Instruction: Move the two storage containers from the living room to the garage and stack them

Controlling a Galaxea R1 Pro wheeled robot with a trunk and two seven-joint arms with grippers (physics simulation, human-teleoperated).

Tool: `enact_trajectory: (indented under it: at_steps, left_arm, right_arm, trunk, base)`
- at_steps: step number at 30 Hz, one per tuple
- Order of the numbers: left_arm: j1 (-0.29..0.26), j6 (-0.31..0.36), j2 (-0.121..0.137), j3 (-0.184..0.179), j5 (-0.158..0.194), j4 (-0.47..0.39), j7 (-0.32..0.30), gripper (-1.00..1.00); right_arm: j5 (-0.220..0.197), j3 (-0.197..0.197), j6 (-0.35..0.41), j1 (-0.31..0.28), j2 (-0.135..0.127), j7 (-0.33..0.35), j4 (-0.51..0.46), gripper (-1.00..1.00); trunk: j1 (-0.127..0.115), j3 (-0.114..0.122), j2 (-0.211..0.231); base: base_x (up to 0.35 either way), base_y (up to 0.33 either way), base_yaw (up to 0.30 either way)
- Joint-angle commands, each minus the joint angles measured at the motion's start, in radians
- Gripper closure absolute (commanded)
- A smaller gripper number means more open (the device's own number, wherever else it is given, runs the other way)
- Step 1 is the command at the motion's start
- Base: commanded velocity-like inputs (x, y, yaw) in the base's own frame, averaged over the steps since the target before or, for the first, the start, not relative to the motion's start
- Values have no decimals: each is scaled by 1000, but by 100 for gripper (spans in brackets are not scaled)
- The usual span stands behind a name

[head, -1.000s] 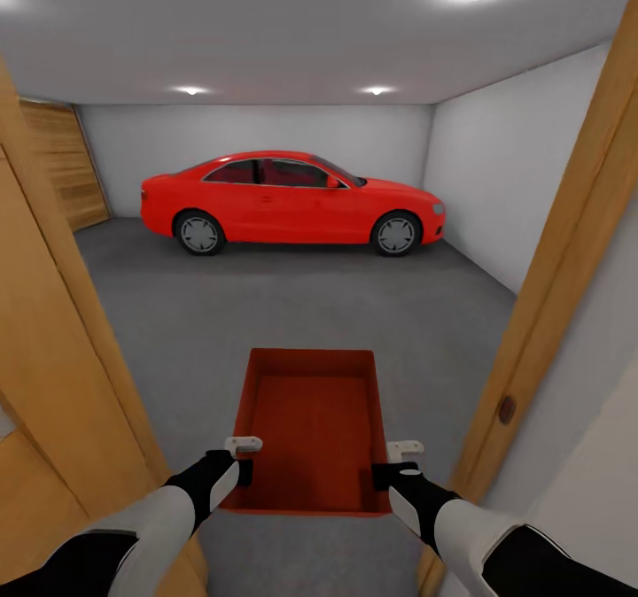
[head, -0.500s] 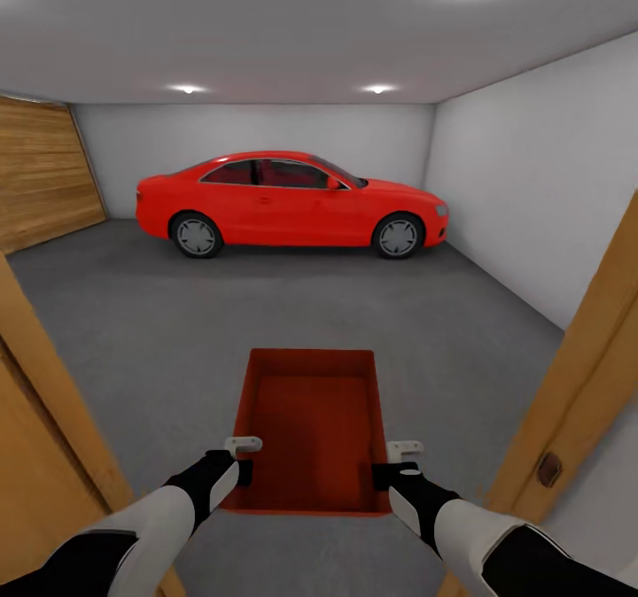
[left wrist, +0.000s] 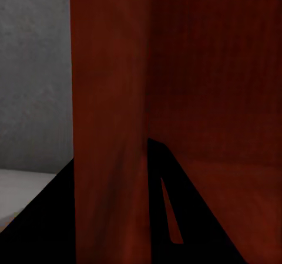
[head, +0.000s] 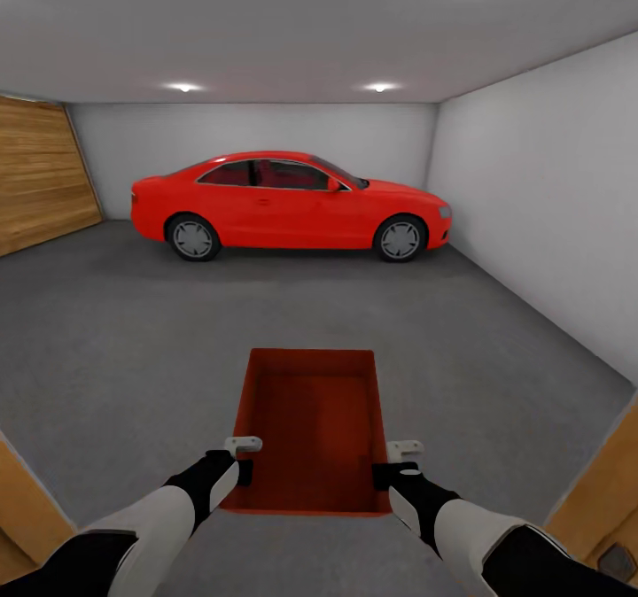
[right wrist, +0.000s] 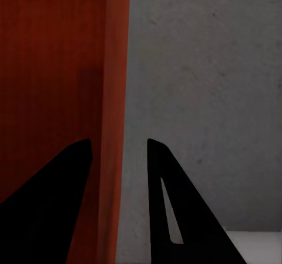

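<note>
One storage container (head: 312, 429) is inside the garage, pinched by its side walls in the left tool (head: 241, 457) and right tool (head: 396, 461), not yet set on the concrete floor (head: 133, 331); the second remains to fetch.

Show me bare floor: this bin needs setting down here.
The grey floor is bare from the bin up to the red car, and out to the white wall. Crowded spots: the car at the back, the door frame nearby.

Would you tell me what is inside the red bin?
Nothing: the storage container shows a bare floor, held by left hand and right hand. Beneath it is hidden.
</note>
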Motion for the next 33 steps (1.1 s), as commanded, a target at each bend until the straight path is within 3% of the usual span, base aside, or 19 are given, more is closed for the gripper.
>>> enact_trajectory:
  at_steps: [1,33]
  left_arm:
    - [-1,-9,20,-1,-10,-5,7,100]
    - [-1,-9,20,1,-10,-5,6,100]
  right_arm:
    - [-19,16,4,0,0,-5,1,100]
    - [-19,16,4,0,0,-5,1,100]
  trunk:
    - [1,-2,-2]
    - [1,-2,-2]
  base:
    - [322,0,0]
    - [322,0,0]
